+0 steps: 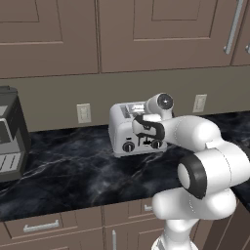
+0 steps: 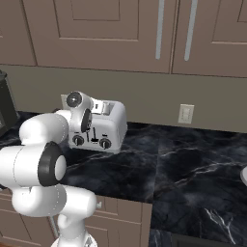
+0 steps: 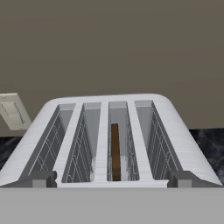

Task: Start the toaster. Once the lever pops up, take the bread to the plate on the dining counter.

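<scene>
Nearest me, the gripper hangs just over the toaster, jaws spread wide and holding nothing. Below, the bread stands on edge in the third slot from the left. It looks thin, light and crumbly; I'd pinch its top edge gently, across the flat faces. Behind is the wall outlet.

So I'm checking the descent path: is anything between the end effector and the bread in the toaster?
Nothing. In the hand view the end effector hangs open above the toaster, and the bread stands edge-on in an otherwise bare slot.
</scene>
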